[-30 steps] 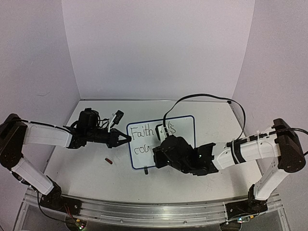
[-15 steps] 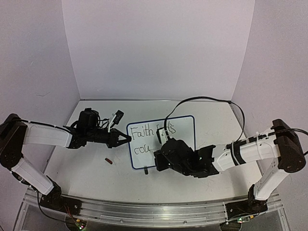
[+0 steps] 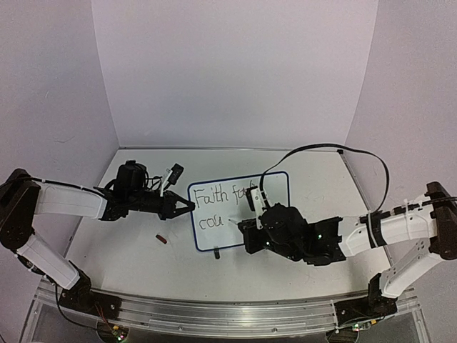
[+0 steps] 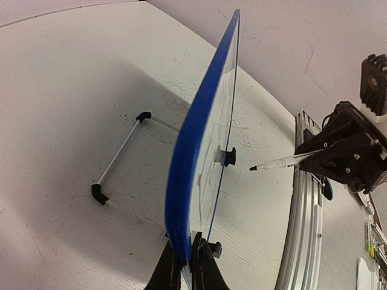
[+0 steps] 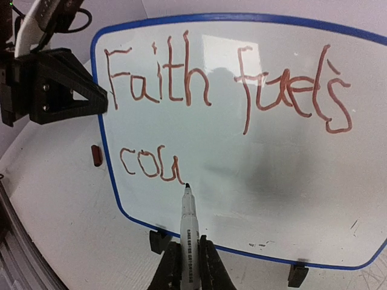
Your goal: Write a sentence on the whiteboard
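Left braces, right writes — second line mid-word.
Left gripper [image 3: 187,206] clamped shut on the left edge of the whiteboard [image 3: 277,189], mid-table, likely steadying it against pen pressure. Right gripper [image 5: 184,266] pinches marker [image 5: 188,223], tip close by "cou" in the sentence [image 5: 244,81] — contact unclear.

Scuffed white table [image 3: 321,189]; whiteboard [image 3: 214,211] stands on it (black feet [image 5: 294,275]); red cap [image 3: 162,239] nearby.

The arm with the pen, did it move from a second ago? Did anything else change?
The right arm slid to the right, so more of the top line of the sentence shows from above. Its right pincer holds the marker with the tip just past the "u" of "cou". The left pincer stays shut on the whiteboard edge. The whiteboard and the small red piece have not moved.
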Controlling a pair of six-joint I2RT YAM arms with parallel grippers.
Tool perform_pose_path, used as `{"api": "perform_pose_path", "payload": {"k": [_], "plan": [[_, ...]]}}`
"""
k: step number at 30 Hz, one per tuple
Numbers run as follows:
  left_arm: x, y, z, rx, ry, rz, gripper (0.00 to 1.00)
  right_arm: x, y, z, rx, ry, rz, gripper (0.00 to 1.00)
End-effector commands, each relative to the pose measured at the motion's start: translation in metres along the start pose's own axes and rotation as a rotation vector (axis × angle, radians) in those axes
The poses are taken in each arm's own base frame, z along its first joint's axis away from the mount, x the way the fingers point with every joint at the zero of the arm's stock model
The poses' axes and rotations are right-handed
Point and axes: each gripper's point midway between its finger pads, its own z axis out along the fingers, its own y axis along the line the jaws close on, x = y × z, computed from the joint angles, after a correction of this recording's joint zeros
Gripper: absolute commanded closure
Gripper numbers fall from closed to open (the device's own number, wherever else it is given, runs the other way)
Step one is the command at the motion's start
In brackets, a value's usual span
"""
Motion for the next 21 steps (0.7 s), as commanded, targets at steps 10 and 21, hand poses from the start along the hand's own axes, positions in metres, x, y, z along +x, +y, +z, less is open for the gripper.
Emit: {"api": "perform_pose_path", "payload": {"k": [10, 21], "plan": [[-0.001, 0.014, -0.002, -0.081, 0.008, 0.021, 1.0, -0.015, 0.025, 0.01, -0.078, -0.031, -0.028, 1.0], [0.001, 0.017, 0.0, -0.088, 0.016, 0.017, 1.0, -0.012, 0.017, 0.013, -0.033, -0.036, -0.02, 1.0]]}}
